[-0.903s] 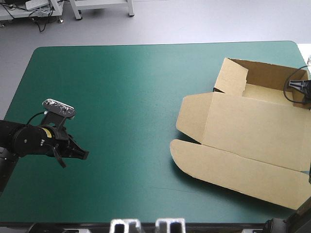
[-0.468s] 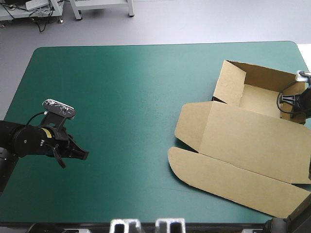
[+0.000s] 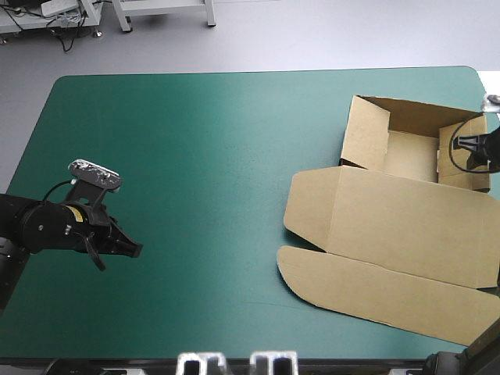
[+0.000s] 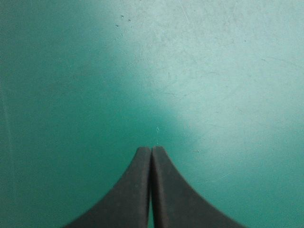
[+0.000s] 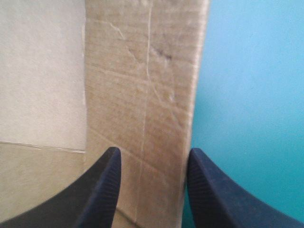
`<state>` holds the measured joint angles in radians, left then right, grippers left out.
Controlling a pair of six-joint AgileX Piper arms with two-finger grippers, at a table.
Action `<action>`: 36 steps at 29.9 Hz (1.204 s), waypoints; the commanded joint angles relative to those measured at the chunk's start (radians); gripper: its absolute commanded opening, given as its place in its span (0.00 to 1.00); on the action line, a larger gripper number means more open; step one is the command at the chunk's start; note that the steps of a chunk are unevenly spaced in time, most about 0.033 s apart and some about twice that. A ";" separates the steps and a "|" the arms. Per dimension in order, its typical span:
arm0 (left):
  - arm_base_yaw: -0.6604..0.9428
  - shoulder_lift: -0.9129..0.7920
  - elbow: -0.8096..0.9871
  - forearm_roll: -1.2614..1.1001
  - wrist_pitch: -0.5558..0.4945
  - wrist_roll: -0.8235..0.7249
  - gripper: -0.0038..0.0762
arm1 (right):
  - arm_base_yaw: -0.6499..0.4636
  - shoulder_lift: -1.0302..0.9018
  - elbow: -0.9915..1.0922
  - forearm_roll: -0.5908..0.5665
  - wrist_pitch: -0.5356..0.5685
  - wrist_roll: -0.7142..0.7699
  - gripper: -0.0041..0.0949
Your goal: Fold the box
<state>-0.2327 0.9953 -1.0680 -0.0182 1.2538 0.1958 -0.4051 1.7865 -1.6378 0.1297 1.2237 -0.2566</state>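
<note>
The brown box (image 3: 391, 219) lies on the right half of the teal-green cover. Its far part is a tray with a left wall (image 3: 366, 133), a far wall and a short right wall (image 3: 448, 158) raised. The lid panel and its front flap (image 3: 375, 289) lie flat toward the near edge. My right gripper (image 3: 458, 144) is at the right wall, open. In the right wrist view the gripper (image 5: 154, 154) straddles an upright brown panel (image 5: 142, 71) that stands between and ahead of its fingers. My left gripper (image 3: 134, 250) hangs far to the left, shut and empty, over bare cover (image 4: 151, 150).
The box's right end reaches the table's right edge (image 3: 492, 101). Bare teal-green cover (image 3: 211, 180) stretches between the left gripper and the box.
The box has shifted and turned a little. Its right wall, lower earlier, now stands up at the right gripper, which moved along that side. The left arm has not moved.
</note>
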 commanded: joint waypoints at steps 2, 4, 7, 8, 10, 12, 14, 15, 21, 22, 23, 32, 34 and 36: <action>-0.002 -0.015 -0.022 -0.012 0.027 -0.001 0.04 | -0.003 -0.157 -0.067 0.003 0.025 -0.013 0.42; -0.002 -0.015 -0.022 -0.012 0.027 -0.001 0.04 | -0.003 -0.199 -0.067 0.000 0.025 -0.011 0.42; -0.002 -0.015 -0.022 -0.016 0.024 -0.001 0.04 | -0.003 -0.264 -0.067 0.013 0.025 0.035 0.42; -0.002 -0.015 -0.022 -0.016 0.018 -0.001 0.04 | -0.003 -0.288 -0.062 0.033 0.025 0.049 0.41; -0.002 -0.017 -0.015 -0.032 -0.012 -0.008 0.04 | -0.003 -0.348 -0.031 0.088 0.025 0.047 0.37; -0.002 -0.024 0.012 -0.057 -0.050 -0.008 0.04 | -0.003 -0.411 0.022 0.140 0.025 0.033 0.31; -0.002 -0.034 0.056 -0.067 -0.060 -0.008 0.04 | -0.003 -0.489 0.104 0.188 0.025 -0.001 0.20; -0.002 -0.041 0.087 -0.067 -0.063 -0.008 0.04 | -0.003 -0.523 0.141 0.202 0.025 -0.016 0.16; -0.002 -0.172 0.287 -0.126 -0.168 -0.008 0.04 | -0.003 -0.772 0.421 0.290 -0.029 -0.081 0.03; -0.002 -0.197 0.310 -0.136 -0.186 -0.008 0.04 | -0.003 -0.809 0.461 0.307 -0.039 -0.099 0.03; -0.002 -0.217 0.332 -0.148 -0.202 -0.008 0.04 | -0.003 -0.838 0.491 0.322 -0.046 -0.116 0.03; -0.002 -0.369 0.498 -0.159 -0.256 0.013 0.04 | -0.003 -1.112 0.820 0.365 -0.132 -0.208 0.03; -0.002 -0.401 0.520 -0.164 -0.263 0.013 0.04 | -0.003 -1.159 0.883 0.365 -0.158 -0.208 0.03; -0.002 -0.433 0.539 -0.166 -0.268 0.013 0.04 | -0.003 -1.218 0.955 0.363 -0.194 -0.208 0.03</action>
<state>-0.2327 0.5951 -0.5263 -0.1549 1.0344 0.2088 -0.4051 0.6305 -0.7401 0.4640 1.1202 -0.4497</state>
